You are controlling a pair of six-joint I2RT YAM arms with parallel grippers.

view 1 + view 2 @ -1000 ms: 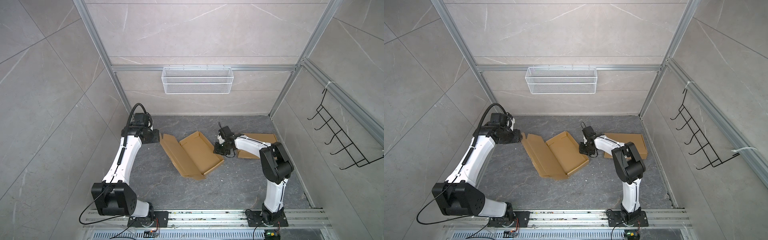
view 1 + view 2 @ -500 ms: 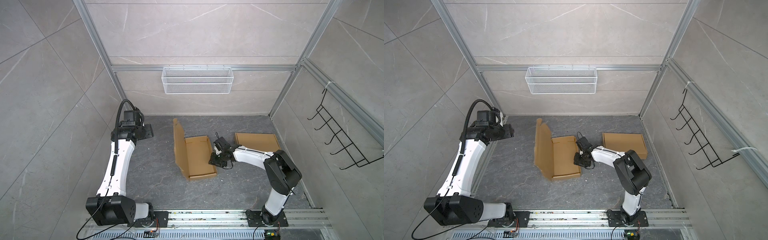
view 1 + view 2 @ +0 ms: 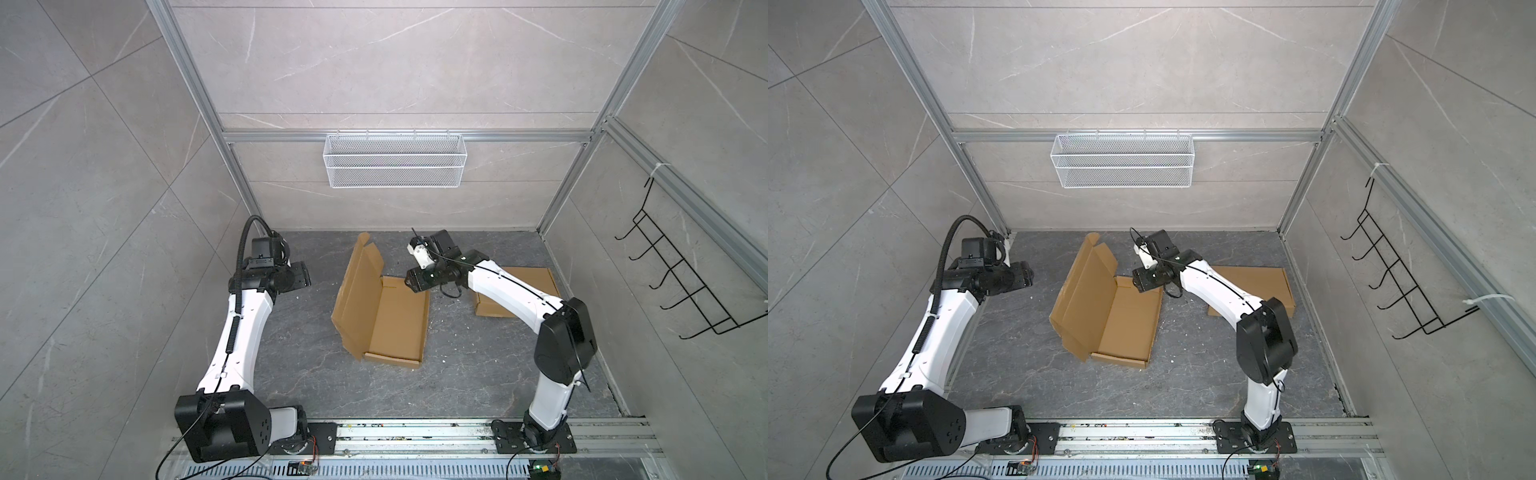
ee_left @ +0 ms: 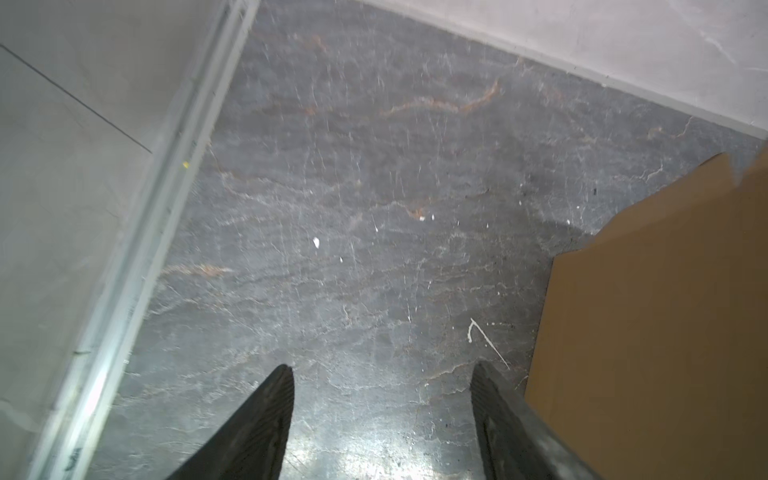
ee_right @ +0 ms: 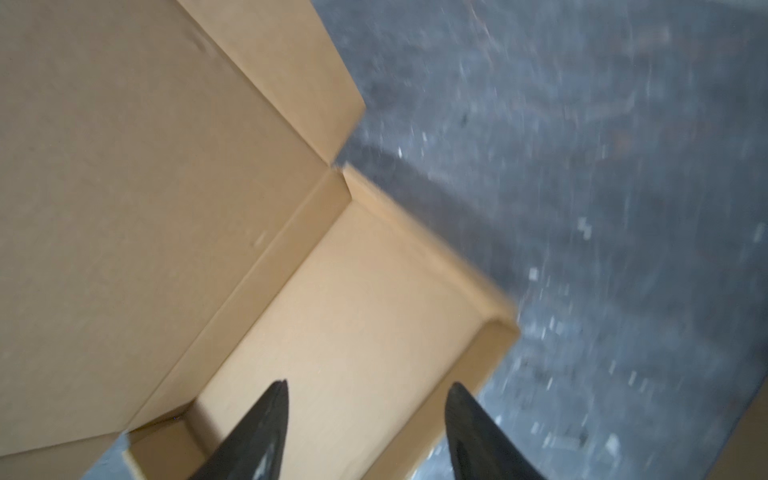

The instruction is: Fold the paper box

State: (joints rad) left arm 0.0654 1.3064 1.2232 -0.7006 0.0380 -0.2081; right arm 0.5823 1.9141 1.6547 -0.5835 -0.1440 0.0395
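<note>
- While the lid isn't shut yet, I'd call this roughly halfway. The paper box [image 3: 399, 320] sits mid-way across the dark stone table [image 3: 374, 395], and its near end wall [image 3: 392, 360] and right side wall are folded up into a shallow tray.
- Going back from there, the lid panel [image 3: 357, 291] stands up tilted along the tray's left edge, not over the tray at all. My guess at what's left: swing it across and tuck the flaps [image 3: 370, 253] at its far end.
- Off to the left, the left gripper [image 3: 306, 277] is well apart from the box and touching nothing. The left wrist view shows its fingers [image 4: 262, 428] spread wide over bare table with nothing between them, and brown cardboard showing past one finger.
- At the tray's far right corner is the right gripper [image 3: 409, 283]. From above you can't tell if it's pinching anything. The right wrist view sorts that out: fingers [image 5: 262, 440] parted, the tray's right wall running between them, nothing clamped as far as I can see (bit blurry though).
- The top views show the second cardboard [image 3: 538, 275], lying flat at the far right, partly under the right arm.
</note>
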